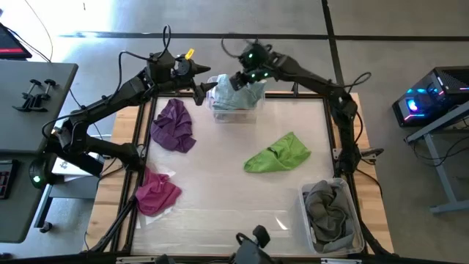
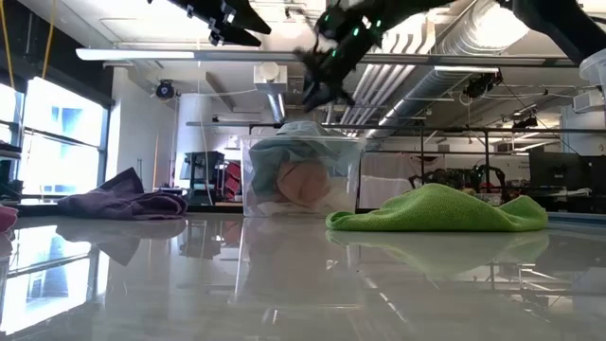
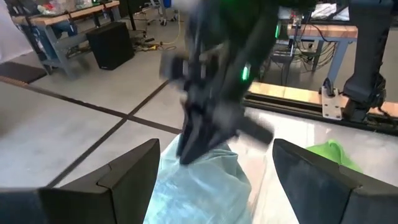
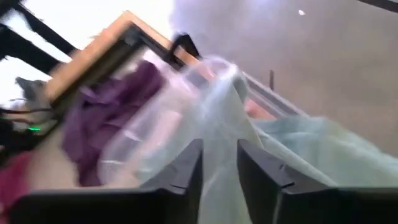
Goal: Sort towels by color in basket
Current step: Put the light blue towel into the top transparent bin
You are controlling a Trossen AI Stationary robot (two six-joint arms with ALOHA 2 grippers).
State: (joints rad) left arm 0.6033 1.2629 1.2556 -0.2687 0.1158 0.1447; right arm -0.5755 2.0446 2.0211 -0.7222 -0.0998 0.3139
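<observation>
1. Nearest the table's front edge, a clear bin [image 1: 356, 220] at the right corner already holds a grey towel [image 1: 327, 209].
2. On the left side, a magenta towel [image 1: 157, 192] lies loose, not yet sorted.
3. Mid-table, a lime green towel [image 1: 278, 153] and a purple towel [image 1: 174, 125] also wait on the surface, well apart.
4. At the far edge, a second clear bin [image 1: 233, 111] holds a pale teal towel [image 1: 245, 92] with a pinkish cloth [image 2: 303, 182] under it.
5. The right gripper [image 1: 239, 80] hangs over that bin, fingers narrowly parted with the pale teal towel between them; whether it grips I cannot tell.
6. The left gripper [image 1: 207, 88] hovers beside it, spread wide, empty.
</observation>
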